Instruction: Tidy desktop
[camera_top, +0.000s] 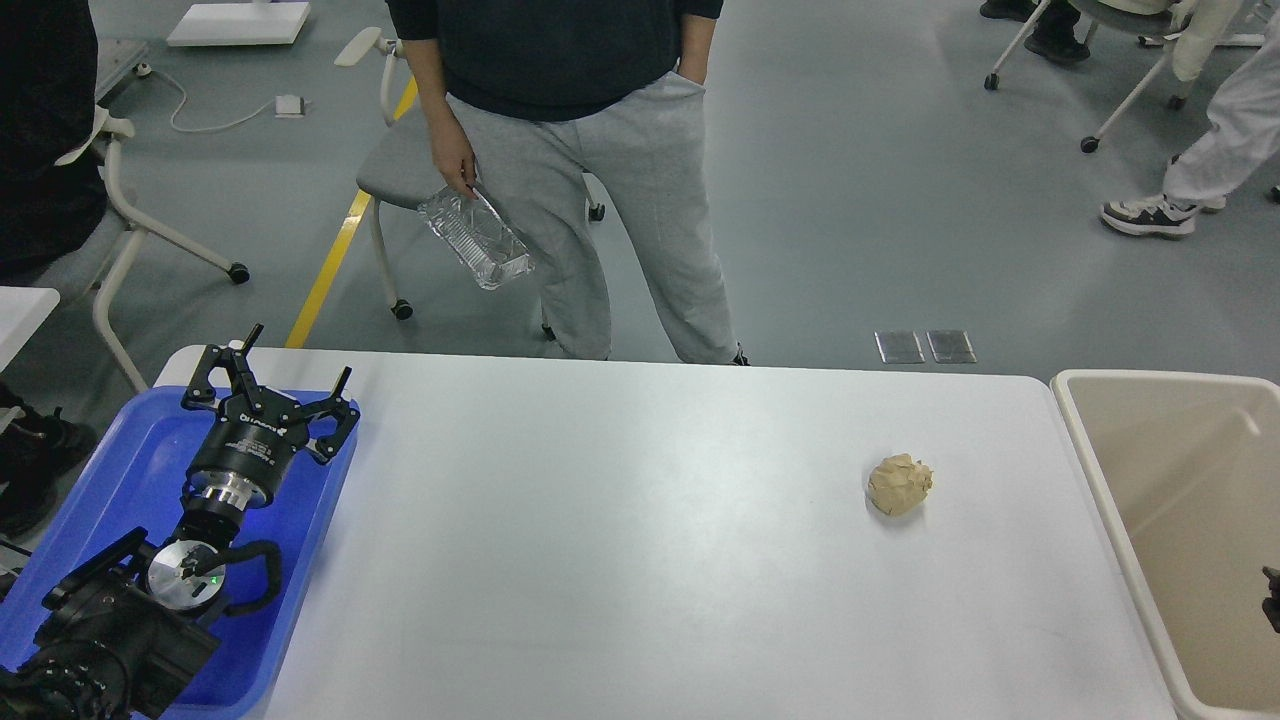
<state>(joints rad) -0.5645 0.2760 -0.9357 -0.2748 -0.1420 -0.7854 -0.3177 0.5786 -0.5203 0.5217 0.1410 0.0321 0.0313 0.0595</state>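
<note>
Nearest the camera, at the bottom left, the left arm rises over the blue tray (120, 470), and the left gripper (268, 380) at its far end hangs above the tray's far end with its jaws spread wide and nothing between them. Of the right gripper (1272, 598) only a dark sliver shows at the right edge over the bin, so I cannot tell how its jaws stand. The white counter (620, 540), the desktop to be tidied, fills the middle of the view and carries one loose thing: a crumpled ball of tan paper (899, 485), lying right of centre, near the beige bin (1100, 480) yet apart from it, and well apart from the tray. The ball looks very light and soft; it should give under a squeeze rather than slip, and nothing about it seems fragile. A pinch across its widest middle, jaws coming down from above, looks the safest hold, since its wrinkled surface ought to grip well. As for containers, the tray's visible floor appears bare beneath the arm, and the bin, standing against the counter's right end, shows only its pale inner walls, with no contents visible. Beyond the far edge a person stands holding a clear plastic package (476, 238).
</note>
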